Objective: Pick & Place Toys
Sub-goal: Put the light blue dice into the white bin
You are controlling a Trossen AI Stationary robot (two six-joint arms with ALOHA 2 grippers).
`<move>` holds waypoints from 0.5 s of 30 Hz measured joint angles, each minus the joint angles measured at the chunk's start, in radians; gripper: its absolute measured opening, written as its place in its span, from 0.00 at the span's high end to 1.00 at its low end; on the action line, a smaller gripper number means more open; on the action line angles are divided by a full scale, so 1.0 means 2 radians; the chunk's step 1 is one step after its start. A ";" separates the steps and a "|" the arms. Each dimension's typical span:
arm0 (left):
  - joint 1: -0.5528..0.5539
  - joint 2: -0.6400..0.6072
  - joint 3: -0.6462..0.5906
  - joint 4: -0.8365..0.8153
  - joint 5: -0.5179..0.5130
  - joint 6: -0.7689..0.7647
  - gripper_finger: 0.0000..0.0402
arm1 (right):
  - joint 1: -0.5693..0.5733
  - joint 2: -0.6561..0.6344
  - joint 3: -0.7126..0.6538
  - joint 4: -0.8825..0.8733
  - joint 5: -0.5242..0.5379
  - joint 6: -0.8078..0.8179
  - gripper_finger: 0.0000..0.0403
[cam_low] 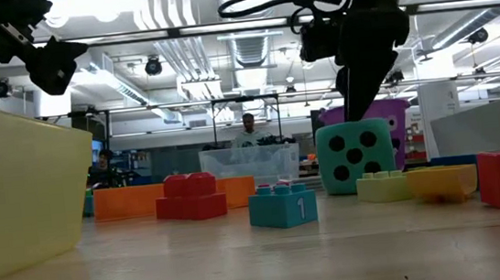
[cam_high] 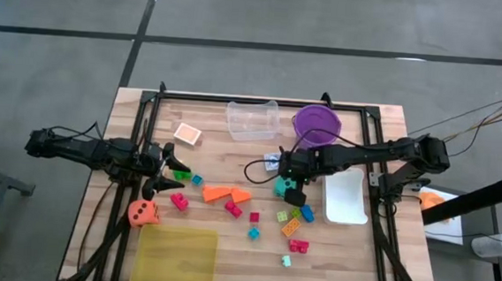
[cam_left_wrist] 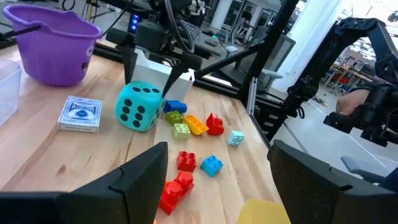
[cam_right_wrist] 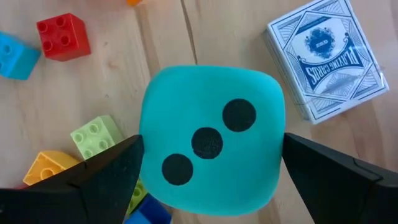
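Note:
A teal die (cam_right_wrist: pixel 211 146) sits on the table, three pips up, among small bricks (cam_high: pixel 291 223). My right gripper (cam_right_wrist: pixel 211 152) hangs open over it, pointing steeply down. Its fingers (cam_right_wrist: pixel 99 177) stand on either side of the die, and in the low view the tips reach about its top (cam_low: pixel 352 128). I see no touch. My left gripper (cam_high: pixel 171 175) waits open at the table's left, holding nothing. An orange die (cam_high: pixel 143 213), orange wedges (cam_high: pixel 227 194) and pink bricks (cam_high: pixel 178 202) lie near it.
A blue card pack (cam_right_wrist: pixel 323 56) lies right beside the teal die. A purple bucket (cam_high: pixel 316 123) and a clear tub (cam_high: pixel 252 120) stand at the far edge. A white tray (cam_high: pixel 346 199) is at the right. A flat yellow tray (cam_high: pixel 175 255) lies near the front left.

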 joint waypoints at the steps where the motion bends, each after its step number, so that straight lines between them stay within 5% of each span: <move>1: 0.000 0.000 0.000 0.000 0.000 0.000 0.32 | 0.000 0.000 0.000 0.001 0.002 0.000 0.07; 15: 0.000 0.000 0.000 0.000 0.000 0.000 0.32 | 0.000 -0.005 0.014 -0.002 0.001 -0.007 0.07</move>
